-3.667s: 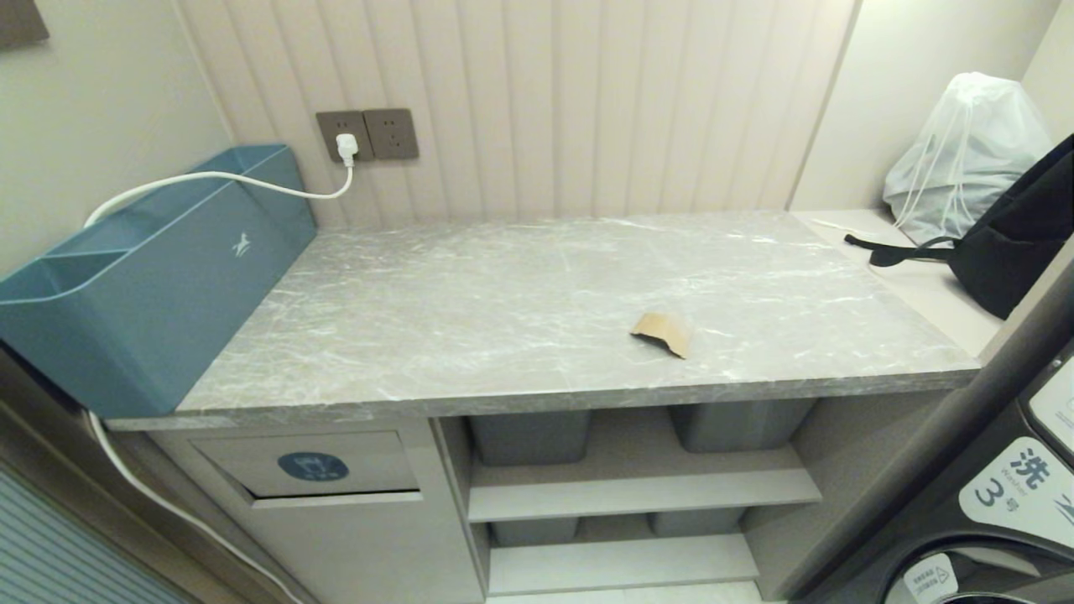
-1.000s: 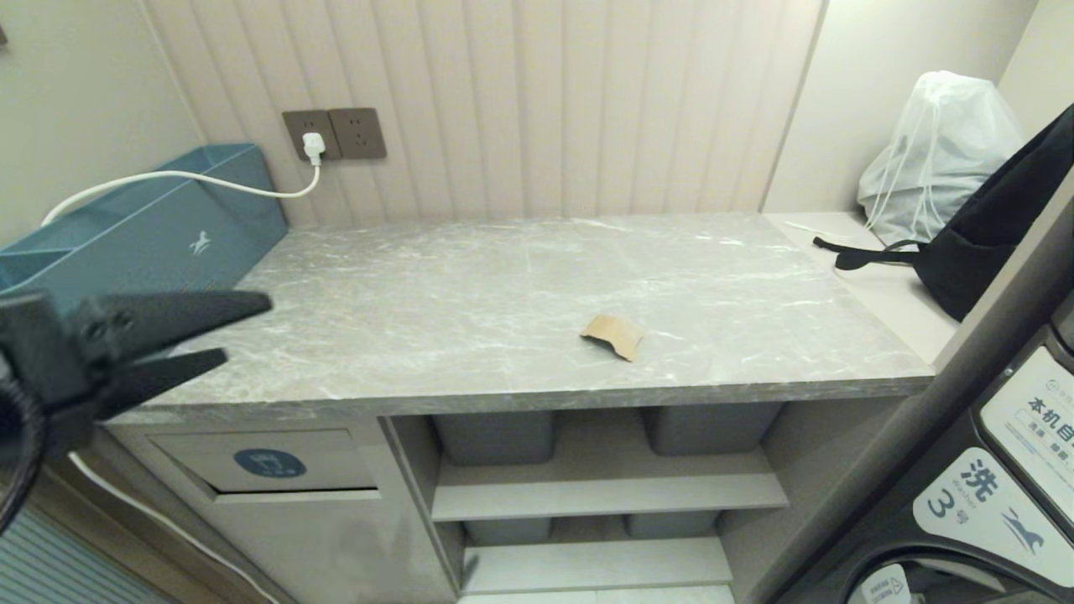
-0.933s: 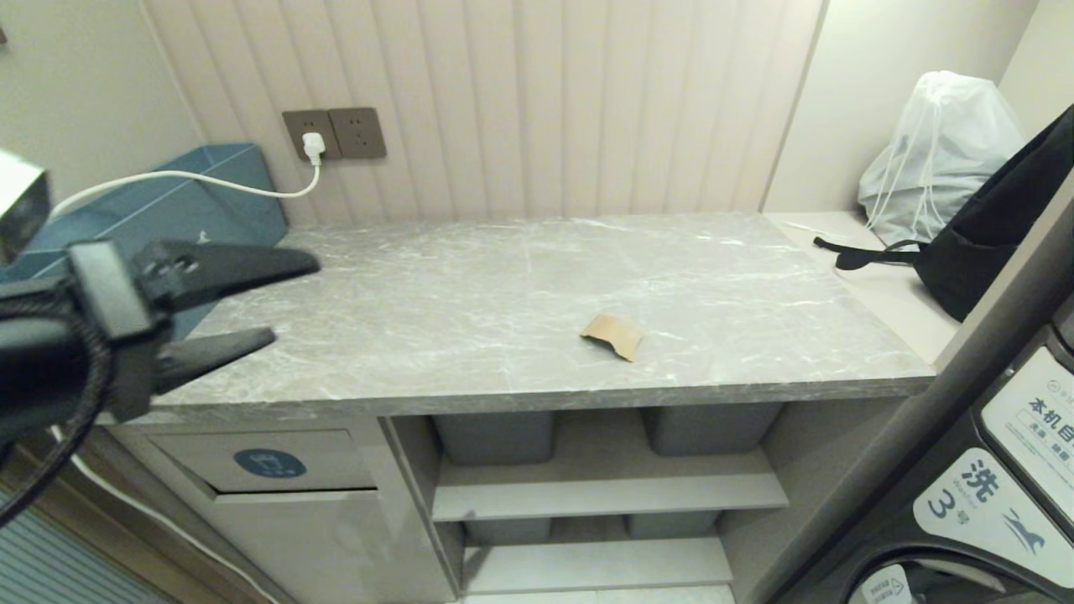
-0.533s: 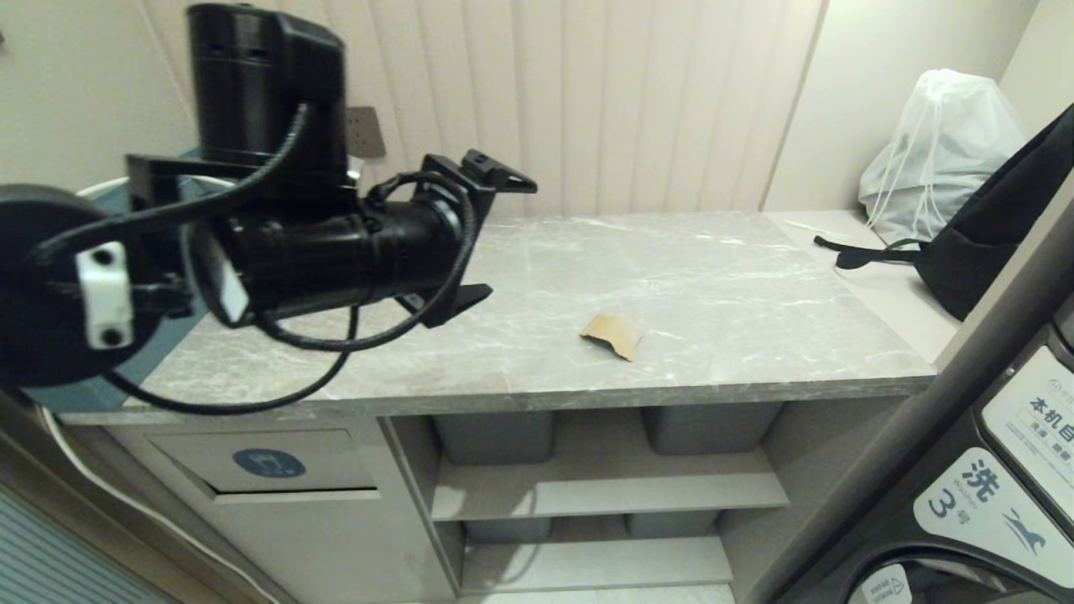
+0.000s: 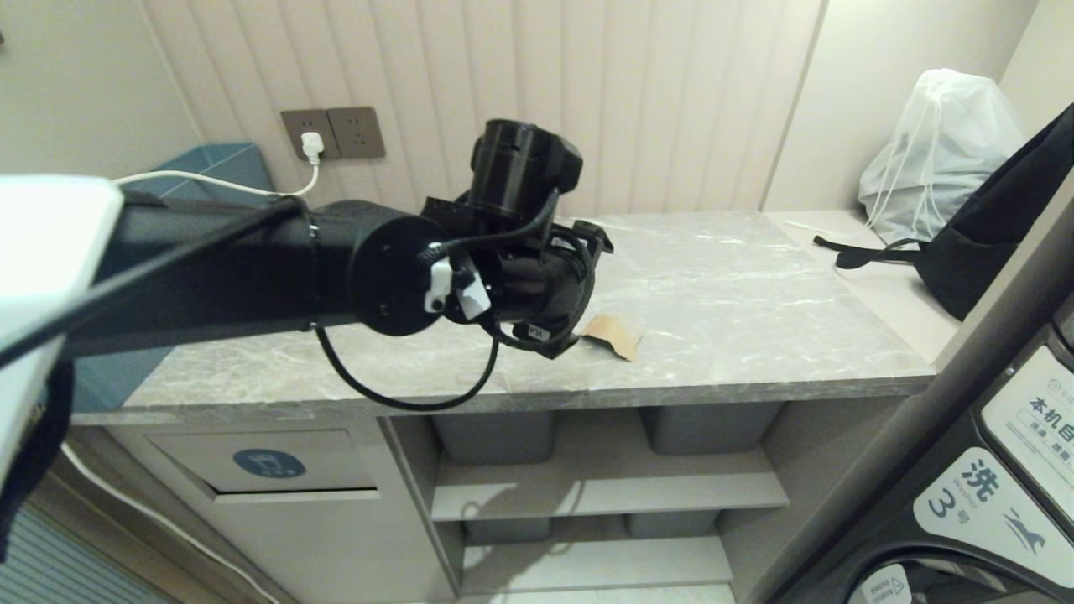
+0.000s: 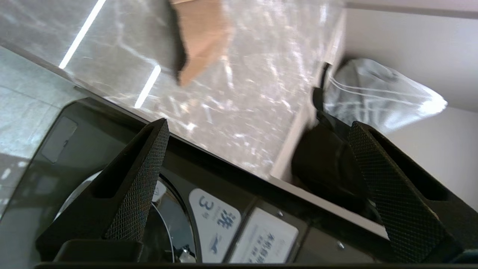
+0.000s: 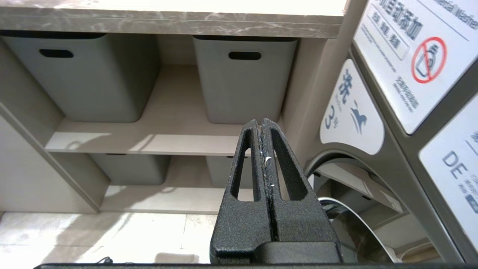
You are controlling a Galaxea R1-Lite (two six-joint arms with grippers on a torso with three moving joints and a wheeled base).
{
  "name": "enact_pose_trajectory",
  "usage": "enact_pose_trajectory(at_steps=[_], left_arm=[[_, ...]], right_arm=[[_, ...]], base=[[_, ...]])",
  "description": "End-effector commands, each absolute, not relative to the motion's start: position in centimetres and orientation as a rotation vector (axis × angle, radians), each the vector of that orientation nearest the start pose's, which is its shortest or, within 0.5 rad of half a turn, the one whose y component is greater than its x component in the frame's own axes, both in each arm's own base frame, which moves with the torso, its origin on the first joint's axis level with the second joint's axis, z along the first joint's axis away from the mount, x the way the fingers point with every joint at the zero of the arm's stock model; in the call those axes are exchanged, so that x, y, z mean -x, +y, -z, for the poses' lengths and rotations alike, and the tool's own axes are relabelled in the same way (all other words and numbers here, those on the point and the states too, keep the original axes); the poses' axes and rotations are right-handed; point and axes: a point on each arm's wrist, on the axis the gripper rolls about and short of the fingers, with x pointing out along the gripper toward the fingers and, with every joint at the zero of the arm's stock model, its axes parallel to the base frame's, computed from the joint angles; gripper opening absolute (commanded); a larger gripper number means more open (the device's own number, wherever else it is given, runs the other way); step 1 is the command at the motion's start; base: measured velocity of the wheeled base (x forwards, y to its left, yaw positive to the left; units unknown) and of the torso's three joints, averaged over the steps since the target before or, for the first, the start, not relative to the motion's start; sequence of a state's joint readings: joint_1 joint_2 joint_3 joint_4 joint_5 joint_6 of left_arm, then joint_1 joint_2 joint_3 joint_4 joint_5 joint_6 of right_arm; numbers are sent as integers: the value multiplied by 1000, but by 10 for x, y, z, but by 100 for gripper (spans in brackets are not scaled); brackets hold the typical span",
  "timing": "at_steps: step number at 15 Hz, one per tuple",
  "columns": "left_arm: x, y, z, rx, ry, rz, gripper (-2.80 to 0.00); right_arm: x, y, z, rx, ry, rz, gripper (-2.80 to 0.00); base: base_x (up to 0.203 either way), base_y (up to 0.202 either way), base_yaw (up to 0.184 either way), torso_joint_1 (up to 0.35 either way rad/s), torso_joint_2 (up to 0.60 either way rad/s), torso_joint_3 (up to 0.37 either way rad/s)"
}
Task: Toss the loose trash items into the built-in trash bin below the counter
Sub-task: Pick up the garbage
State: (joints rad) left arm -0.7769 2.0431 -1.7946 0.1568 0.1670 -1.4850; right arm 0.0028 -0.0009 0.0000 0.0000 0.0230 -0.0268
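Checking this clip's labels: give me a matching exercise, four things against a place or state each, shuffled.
Things:
1. left hand
2. right hand
3. cardboard scrap
4. bin flap

Places or states:
A. closed, under the counter's left end
B. lying on the counter
C. shut, low by the shelves
D. open, empty, above the counter

Pairs: 1-D, 2-C, 3-B, 4-A

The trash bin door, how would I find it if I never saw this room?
Find the long grey marble counter. Look under its left end, where a beige flap panel, the trash bin, sits in the cabinet front. It carries a round blue sticker with a white icon, unlike the plain grey tubs on the open shelves beside it.
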Motion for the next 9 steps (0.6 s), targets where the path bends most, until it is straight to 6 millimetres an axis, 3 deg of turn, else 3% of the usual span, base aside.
enact_pose_trajectory(at_steps=[1, 5, 9], left_arm=[[-313, -306, -230, 1216, 758, 164, 0], [-329, -325, -214, 1217, 751, 160, 0], [-338, -329, -199, 1211, 756, 147, 0]], right_arm=[[23, 0, -75, 28, -2, -26, -280], [23, 0, -75, 28, -2, -28, -280], [23, 0, -75, 28, -2, -26, -280]], base=[[0, 0, 0, 0, 0, 0], [0, 0, 0, 0, 0, 0], [0, 0, 0, 0, 0, 0]])
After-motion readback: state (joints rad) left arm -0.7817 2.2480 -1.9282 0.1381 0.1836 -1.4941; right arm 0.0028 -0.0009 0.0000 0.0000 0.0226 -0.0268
